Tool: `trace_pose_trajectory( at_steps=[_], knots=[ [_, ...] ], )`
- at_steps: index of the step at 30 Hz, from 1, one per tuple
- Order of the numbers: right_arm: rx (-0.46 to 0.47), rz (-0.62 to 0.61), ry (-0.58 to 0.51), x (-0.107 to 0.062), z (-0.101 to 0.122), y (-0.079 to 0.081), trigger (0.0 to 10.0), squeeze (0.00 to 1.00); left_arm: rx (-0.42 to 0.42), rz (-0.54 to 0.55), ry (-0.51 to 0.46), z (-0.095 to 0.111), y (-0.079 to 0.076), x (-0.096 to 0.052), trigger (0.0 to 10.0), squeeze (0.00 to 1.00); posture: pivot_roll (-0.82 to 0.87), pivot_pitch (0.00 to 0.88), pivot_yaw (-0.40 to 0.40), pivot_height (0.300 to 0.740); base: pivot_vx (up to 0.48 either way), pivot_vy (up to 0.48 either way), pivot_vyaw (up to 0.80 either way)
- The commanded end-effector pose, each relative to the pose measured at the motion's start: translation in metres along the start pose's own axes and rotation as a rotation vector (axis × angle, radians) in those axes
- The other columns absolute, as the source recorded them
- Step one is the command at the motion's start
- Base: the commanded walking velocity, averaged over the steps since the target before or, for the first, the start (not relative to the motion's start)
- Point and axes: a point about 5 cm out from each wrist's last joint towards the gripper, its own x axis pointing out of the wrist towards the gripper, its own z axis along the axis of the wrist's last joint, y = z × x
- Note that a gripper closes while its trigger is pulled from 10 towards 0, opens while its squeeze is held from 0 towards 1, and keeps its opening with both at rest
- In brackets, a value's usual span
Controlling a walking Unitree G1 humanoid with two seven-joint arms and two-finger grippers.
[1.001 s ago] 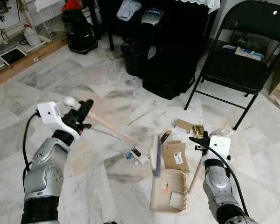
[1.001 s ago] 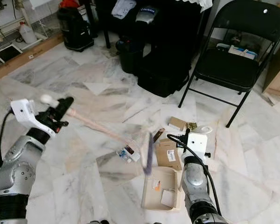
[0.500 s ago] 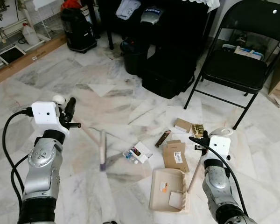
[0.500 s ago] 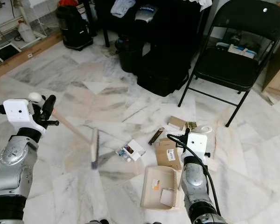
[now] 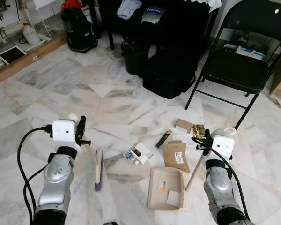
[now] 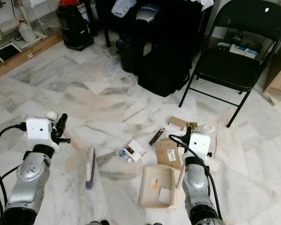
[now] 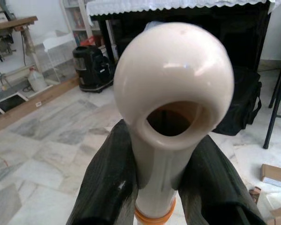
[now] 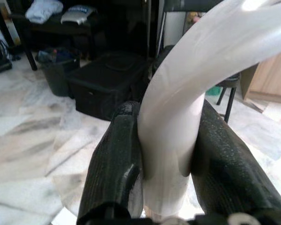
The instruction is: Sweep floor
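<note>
Sweeping partly done: left pincer (image 5: 79,130) clamped the broom (image 5: 98,169), right pincer (image 5: 202,143) clamped the dustpan (image 5: 165,188); two scraps were in it, boxes (image 5: 174,153) remained mid-frame.

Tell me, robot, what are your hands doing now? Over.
Left hand shut on broom handle. Right hand shut on dustpan handle. Two scraps in pan. Small boxes and wrappers lie beyond it.
</note>
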Motion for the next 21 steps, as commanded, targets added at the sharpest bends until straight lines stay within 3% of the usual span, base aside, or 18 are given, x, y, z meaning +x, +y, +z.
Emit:
trace_pose_trajectory(
  at_steps=[1,11,21],
  knots=[
    [0.018,-0.003,-0.048,0.001,0.007,0.001,10.0,0.0,0.03,0.009,-0.054,0.007,0.001,0.004,10.0,0.0,0.06,0.143,0.027,0.74,0.0,0.0,0.0],
    [0.05,-0.01,-0.113,0.0,0.019,-0.002,10.0,0.0,0.02,-0.006,-0.063,0.003,-0.006,0.009,10.0,0.0,0.05,0.122,0.028,0.74,0.0,0.0,0.0],
    [0.081,-0.04,-0.241,0.002,0.051,-0.013,10.0,0.0,0.015,-0.006,-0.081,0.005,-0.007,0.012,10.0,0.0,0.04,0.115,0.032,0.74,0.0,0.0,0.0]
  ],
)
